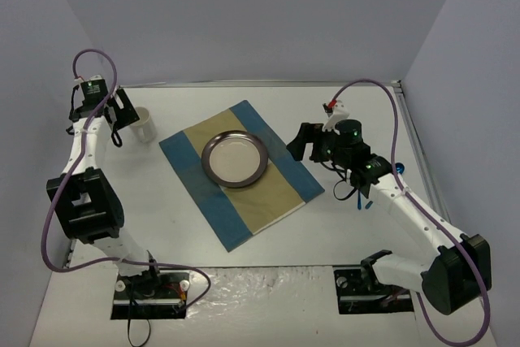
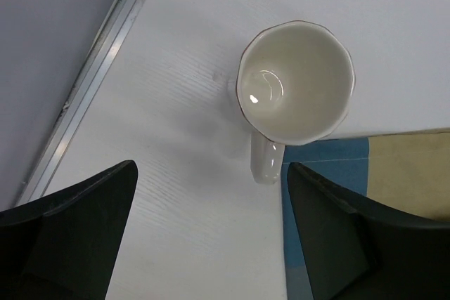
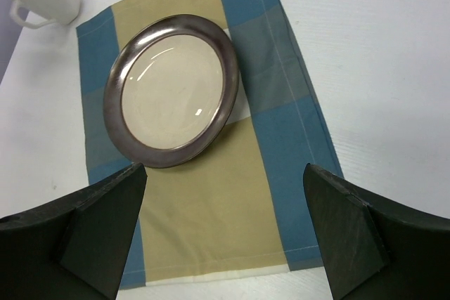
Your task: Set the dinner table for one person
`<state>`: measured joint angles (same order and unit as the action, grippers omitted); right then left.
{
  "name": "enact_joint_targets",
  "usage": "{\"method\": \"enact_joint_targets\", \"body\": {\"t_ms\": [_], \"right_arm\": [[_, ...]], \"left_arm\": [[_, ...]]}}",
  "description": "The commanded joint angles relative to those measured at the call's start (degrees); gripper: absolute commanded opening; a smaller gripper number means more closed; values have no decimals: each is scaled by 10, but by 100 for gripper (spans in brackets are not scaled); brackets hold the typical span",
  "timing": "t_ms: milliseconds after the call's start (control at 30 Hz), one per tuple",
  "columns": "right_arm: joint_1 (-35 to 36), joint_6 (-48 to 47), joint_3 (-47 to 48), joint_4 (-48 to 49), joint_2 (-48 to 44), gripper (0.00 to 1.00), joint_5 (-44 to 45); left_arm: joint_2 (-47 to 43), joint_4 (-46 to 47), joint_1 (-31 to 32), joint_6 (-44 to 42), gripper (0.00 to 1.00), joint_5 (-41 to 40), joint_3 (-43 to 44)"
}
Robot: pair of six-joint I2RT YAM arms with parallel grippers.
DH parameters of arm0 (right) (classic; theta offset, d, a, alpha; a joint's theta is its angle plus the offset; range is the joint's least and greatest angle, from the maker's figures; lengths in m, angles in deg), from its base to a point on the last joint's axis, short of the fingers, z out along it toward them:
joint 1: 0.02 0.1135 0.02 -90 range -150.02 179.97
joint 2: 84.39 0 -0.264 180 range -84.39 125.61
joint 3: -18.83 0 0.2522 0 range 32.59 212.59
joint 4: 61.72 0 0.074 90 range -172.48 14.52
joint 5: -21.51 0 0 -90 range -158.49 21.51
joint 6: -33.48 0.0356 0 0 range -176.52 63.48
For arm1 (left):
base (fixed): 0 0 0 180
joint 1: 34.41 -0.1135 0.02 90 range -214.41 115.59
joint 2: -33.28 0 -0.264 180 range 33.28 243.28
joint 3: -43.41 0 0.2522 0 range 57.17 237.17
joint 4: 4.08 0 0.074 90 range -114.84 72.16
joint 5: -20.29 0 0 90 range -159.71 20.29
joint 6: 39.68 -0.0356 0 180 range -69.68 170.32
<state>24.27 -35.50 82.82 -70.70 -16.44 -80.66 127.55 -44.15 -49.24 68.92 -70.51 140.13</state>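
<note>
Left end effector [image 2: 211,170] is hovering wide open, empty, beside mug [image 2: 295,82] on counter [image 2: 394,33] — right end effector [image 3: 225,170] is gaping wide too, facing plate [image 3: 172,89] on striped mat [image 3: 211,216].

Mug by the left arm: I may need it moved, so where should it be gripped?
Probably the handle, from above: the mug stands upright, and its handle points toward the open left gripper, in line between the fingers.
</note>
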Motion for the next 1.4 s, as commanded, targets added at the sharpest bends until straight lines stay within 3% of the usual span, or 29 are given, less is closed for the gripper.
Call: {"method": "enact_joint_targets", "body": {"t_ms": [0,267,633,700,833,933,1033,1233,1367], "right_arm": [[11,-14,-17,19,-41,91,-24],[12,-28,-53,15,-59,91,-32],[12,-26,-61,14,-58,91,-27],[12,-26,-62,14,-57,91,-28],[12,-24,-64,14,-59,91,-27],[12,-23,-64,12,-61,90,-24],[12,-26,-60,10,-63,90,-21],[21,-31,-29,-2,-53,90,-8],[38,-34,13,-20,-37,90,6]], "left_arm": [[39,45,-31,-16,82,59,74],[116,59,-36,-22,69,104,127],[180,47,-36,-36,54,105,166],[183,53,-34,-35,42,106,166],[190,61,-31,-31,30,110,167],[192,59,-28,-32,11,110,171],[178,59,-25,-35,0,110,168],[97,39,5,-37,0,82,156],[39,-26,57,-36,0,31,164]]}}
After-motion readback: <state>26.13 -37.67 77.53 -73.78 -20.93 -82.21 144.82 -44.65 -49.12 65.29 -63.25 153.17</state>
